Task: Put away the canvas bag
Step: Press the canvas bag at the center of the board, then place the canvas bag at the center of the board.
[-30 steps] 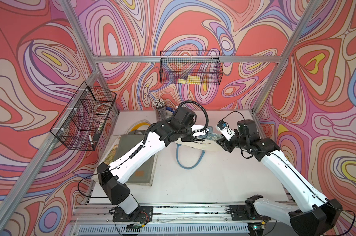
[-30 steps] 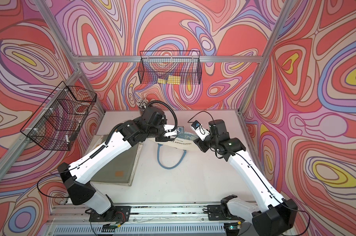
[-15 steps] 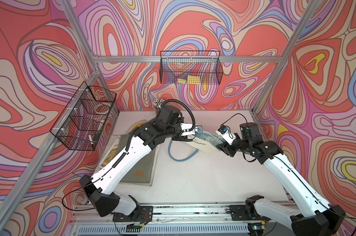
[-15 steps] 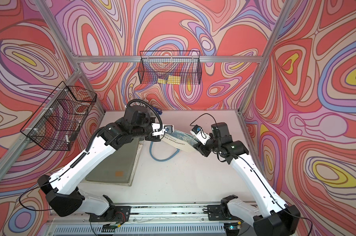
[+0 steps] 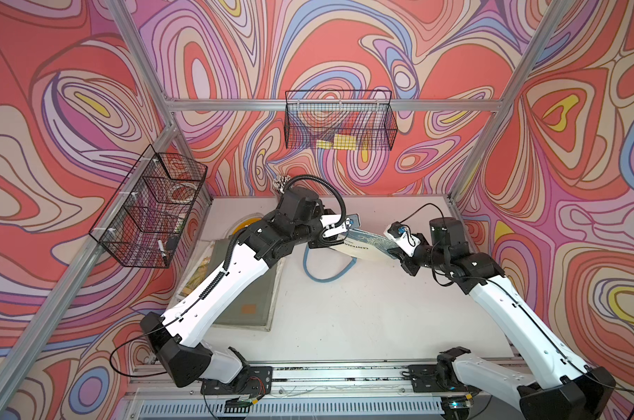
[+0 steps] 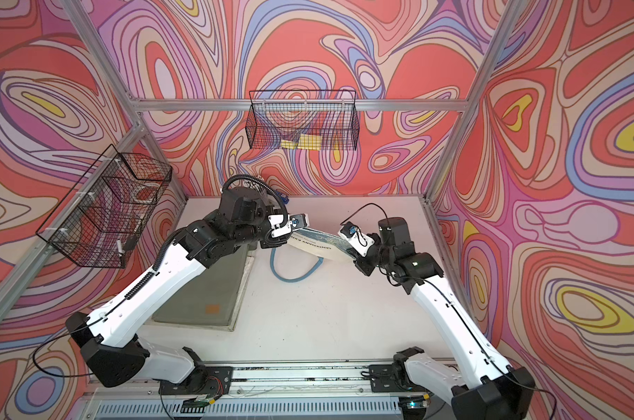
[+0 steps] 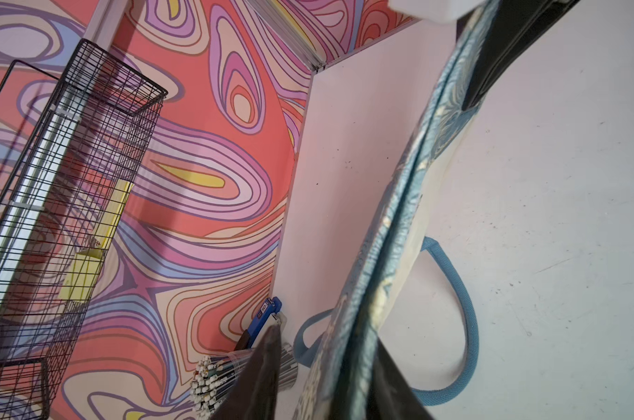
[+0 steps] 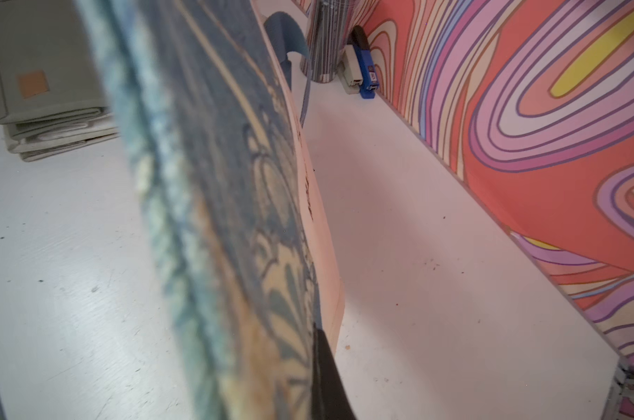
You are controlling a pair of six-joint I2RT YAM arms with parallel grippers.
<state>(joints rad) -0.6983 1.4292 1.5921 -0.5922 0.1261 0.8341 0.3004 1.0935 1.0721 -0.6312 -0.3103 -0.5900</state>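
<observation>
Side wire basket [image 5: 152,211]: mounted on the left wall, above the table [image 5: 344,320]. Beneath it, a folded grey-green mat [image 5: 252,291] lies flat on the table, partly hidden by the left arm.

Rear of the table, against the back wall: a cup of pencils [image 7: 213,378], with a blue stapler [image 7: 266,316] just beside it.

Left gripper [image 5: 335,243]: positioned at the left end of the canvas bag [image 5: 368,248]. In the left wrist view the jaws stand part-way apart, and the bag's upper edge passes between them. One finger [image 7: 264,367] is clear of the fabric; the other finger [image 7: 392,385] lies against it. The bag is not pinched here.

Back wire basket [image 5: 339,125]: hung on the rear wall, holding flat yellow items.

Canvas bag: suspended edge-up between the two grippers, over the rear middle of the table. It has a blue print and a cream panel with dark lettering. A blue handle loop [image 5: 326,277] hangs below it toward the table.

Right gripper [image 5: 394,252]: jaws closed on the right end of the bag, carrying it
</observation>
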